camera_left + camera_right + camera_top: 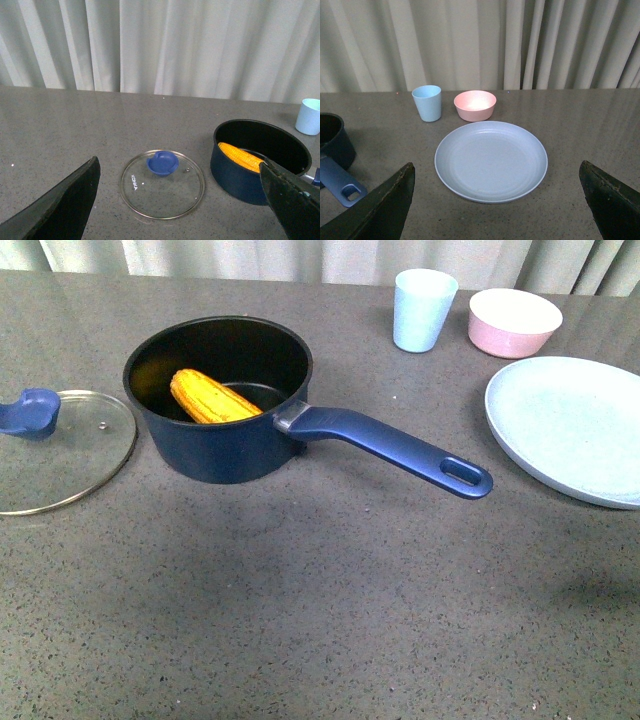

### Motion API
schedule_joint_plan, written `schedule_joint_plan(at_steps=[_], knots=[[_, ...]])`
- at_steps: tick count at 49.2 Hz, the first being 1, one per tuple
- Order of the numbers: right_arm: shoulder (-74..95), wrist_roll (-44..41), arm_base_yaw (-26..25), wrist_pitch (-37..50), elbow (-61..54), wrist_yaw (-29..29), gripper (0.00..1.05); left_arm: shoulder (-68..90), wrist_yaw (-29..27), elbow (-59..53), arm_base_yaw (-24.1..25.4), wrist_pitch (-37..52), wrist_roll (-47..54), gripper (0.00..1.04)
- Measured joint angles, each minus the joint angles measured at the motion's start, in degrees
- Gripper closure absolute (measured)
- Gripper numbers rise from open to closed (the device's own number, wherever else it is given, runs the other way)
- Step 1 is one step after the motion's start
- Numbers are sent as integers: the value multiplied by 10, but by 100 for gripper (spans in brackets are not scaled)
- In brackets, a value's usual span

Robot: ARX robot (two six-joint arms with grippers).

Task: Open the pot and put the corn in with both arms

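The dark blue pot (215,455) stands open on the grey table, its long handle (400,448) pointing right and toward me. The corn (212,397) lies inside it, leaning on the wall; it also shows in the left wrist view (241,156). The glass lid (70,455) with its blue knob (30,412) lies flat on the table left of the pot. No arm shows in the front view. My left gripper (182,210) is open and empty, above the lid (162,185). My right gripper (495,210) is open and empty, above the plate.
A pale blue plate (575,425) lies at the right. A pale blue cup (423,309) and a small pink bowl (514,322) stand behind it near the table's far edge. Curtains hang behind the table.
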Motion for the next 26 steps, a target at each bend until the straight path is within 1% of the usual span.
schedule_joint_plan(at_steps=[26], knots=[[0, 0, 0, 0, 0, 0, 9, 0, 0, 0, 0, 0, 0, 9]])
